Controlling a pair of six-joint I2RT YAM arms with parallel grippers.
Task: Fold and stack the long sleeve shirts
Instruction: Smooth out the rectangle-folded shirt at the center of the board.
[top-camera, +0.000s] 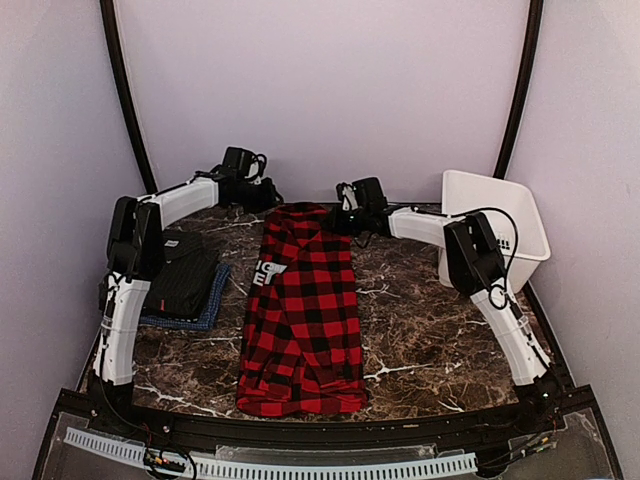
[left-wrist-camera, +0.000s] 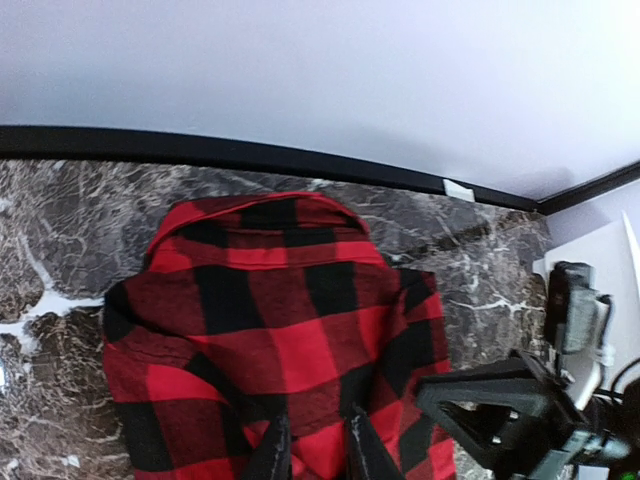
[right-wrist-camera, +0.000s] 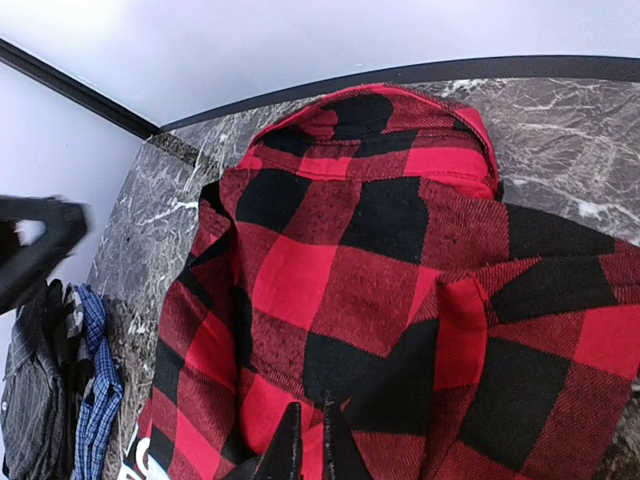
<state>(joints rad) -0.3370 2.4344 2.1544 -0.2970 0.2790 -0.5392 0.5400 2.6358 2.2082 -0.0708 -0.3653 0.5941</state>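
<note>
The red-and-black checked shirt (top-camera: 300, 320) lies lengthwise down the middle of the table, collar end at the far side, white letters (top-camera: 268, 272) showing on its left edge. My left gripper (top-camera: 268, 200) (left-wrist-camera: 318, 425) is closing above the shirt's far left corner. At the far right corner my right gripper (top-camera: 340, 222) (right-wrist-camera: 310, 410) is shut on a fold of the same shirt (right-wrist-camera: 340, 270). A folded black shirt (top-camera: 185, 275) rests on a blue one (top-camera: 212, 305) at the left.
A white plastic basket (top-camera: 495, 225) stands at the far right of the marble table (top-camera: 430, 340). The back wall rises just behind the shirt's collar end. In the right wrist view the black and blue shirts (right-wrist-camera: 60, 400) show at the lower left.
</note>
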